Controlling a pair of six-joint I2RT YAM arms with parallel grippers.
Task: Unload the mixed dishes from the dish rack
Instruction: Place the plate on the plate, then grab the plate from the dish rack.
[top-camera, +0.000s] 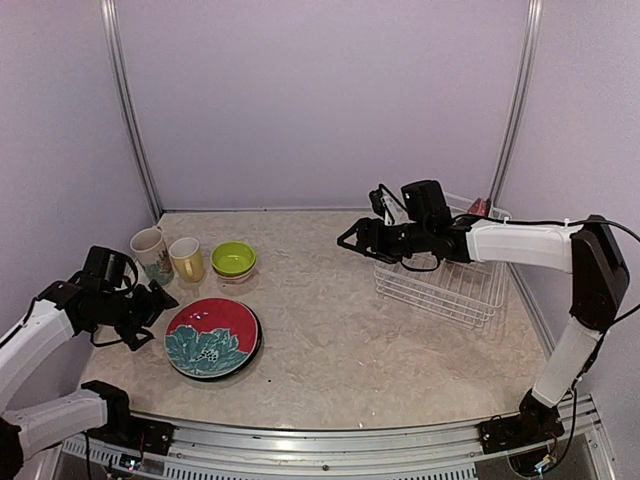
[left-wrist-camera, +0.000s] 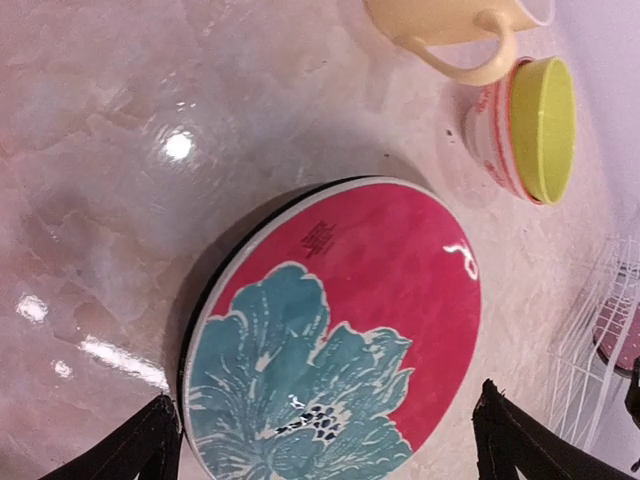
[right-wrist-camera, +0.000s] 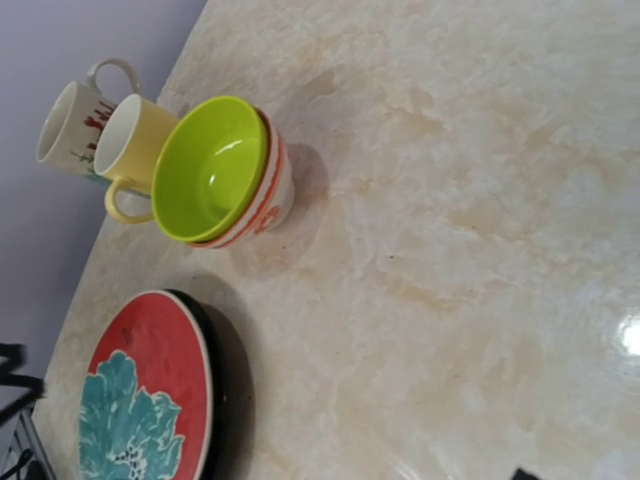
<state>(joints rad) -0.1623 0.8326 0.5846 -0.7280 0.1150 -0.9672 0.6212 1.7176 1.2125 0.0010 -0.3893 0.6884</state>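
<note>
Left claw (top-camera: 152, 320), spread and empty, is hovering with the red-teal flower plate (left-wrist-camera: 335, 340) just ahead, stacked on the dark plate (right-wrist-camera: 222, 370) for room. Right claw (top-camera: 346, 240), apparently spread too, is hanging with the dish rack (top-camera: 450, 290) just behind.

dark plate (right-wrist-camera: 217, 345): lies under the red-teal flower plate (right-wrist-camera: 150, 395); only a thin dark rim shows.
small white-and-red bowl (right-wrist-camera: 272, 195): the lime-green bowl (right-wrist-camera: 210, 165) sits inside it; only its outer wall shows.
yellow cup (left-wrist-camera: 440, 25): cut by the top edge in the left wrist view.
pink dotted plate (left-wrist-camera: 617, 337): behind wires of the dish rack (left-wrist-camera: 585, 370), cut by the right edge; pattern too blurred to tell.
cream mug (right-wrist-camera: 70, 120): partly behind the yellow cup; pattern too small to read.
right pincer (top-camera: 347, 240): in its own wrist view only a dark tip shows, at the bottom edge.
</note>
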